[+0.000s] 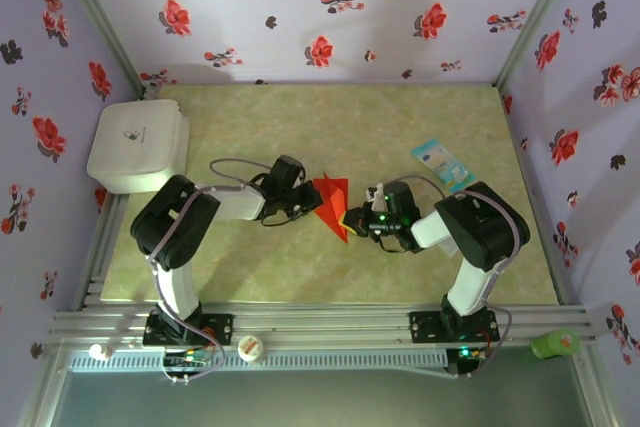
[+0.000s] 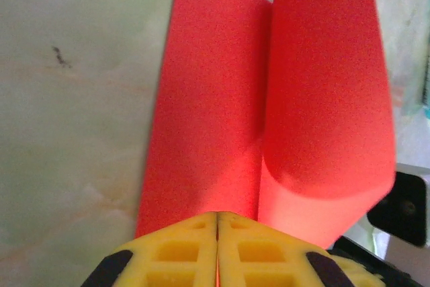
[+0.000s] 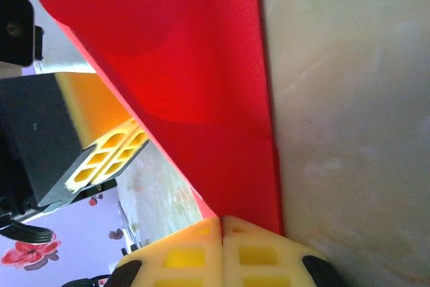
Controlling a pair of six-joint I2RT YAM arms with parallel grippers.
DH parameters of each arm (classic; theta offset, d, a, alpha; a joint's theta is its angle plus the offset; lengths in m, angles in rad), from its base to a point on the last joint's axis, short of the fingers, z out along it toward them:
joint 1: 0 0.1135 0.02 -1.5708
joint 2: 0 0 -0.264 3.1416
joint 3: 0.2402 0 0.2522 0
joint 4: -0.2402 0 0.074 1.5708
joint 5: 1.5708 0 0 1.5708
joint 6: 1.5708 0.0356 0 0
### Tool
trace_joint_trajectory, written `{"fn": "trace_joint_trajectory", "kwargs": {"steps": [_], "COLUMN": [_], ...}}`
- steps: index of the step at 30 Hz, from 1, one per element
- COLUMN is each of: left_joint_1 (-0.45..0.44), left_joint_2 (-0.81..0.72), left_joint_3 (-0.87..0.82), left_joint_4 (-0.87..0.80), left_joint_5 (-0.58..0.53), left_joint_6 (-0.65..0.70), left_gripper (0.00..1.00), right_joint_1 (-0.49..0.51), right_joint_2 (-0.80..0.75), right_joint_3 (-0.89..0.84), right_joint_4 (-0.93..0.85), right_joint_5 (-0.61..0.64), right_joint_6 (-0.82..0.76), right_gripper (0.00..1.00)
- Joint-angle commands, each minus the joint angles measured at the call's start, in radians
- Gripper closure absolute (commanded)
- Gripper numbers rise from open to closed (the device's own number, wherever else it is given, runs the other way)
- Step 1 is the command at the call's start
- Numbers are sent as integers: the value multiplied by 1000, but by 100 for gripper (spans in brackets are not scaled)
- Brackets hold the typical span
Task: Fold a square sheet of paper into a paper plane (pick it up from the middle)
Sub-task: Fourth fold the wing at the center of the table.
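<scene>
Left gripper [image 2: 217, 236]: fingers pressed together, pinching the near edge of the red sheet of paper [image 2: 208, 132].
Right gripper [image 3: 222, 243]: clamped likewise on the sheet's opposite edge.
Sheet: part-folded, one flap curling upward, held between both grippers over the middle of the table [image 1: 400, 267].
Beyond: light-blue packet [image 1: 443, 164], lying apart.

The paper [image 1: 333, 202] is bright red. The table [image 1: 300, 267] is pale green with cloudy marks. The walls [image 1: 400, 37] are light purple with red and black flowers. The box [image 1: 138, 145] is white. The gripper fingers [image 2: 181, 250] are yellow.
</scene>
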Motion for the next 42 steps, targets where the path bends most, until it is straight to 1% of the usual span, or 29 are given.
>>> {"fn": "trace_joint_trajectory", "kwargs": {"steps": [1,6,10,17,24,30,33,36,42], "left_joint_1": [5,3,-7,-14,-25,-27,-29,-29,-27], "left_joint_2": [34,9,-24,-58,-83,-131,-160,-166,-106], "left_joint_3": [30,-14,-43,-82,-90,-98,-107,-101,-44], "left_joint_4": [-74,-85,-86,-75,-67,-46,7,60,127], "left_joint_5": [-21,-56,-84,-116,-121,-131,-113,-74,45], "left_joint_6": [33,14,2,-22,-31,-7,32,72,130], "left_gripper": [92,95,95,95,93,87,85,86,88], "right_joint_1": [-3,-2,7,13,33,34,33,33,32], "right_joint_2": [-8,-8,4,6,29,32,33,32,33], "right_joint_3": [0,7,23,37,75,94,109,114,117], "right_joint_4": [-122,-124,-128,-134,-211,-279,-310,-325,-323], "right_joint_5": [48,40,10,-5,-33,-29,-38,-32,-38], "right_joint_6": [-40,-43,-50,-59,-107,-143,-159,-162,-159], "right_gripper": [100,100,100,100,100,100,100,100,100]}}
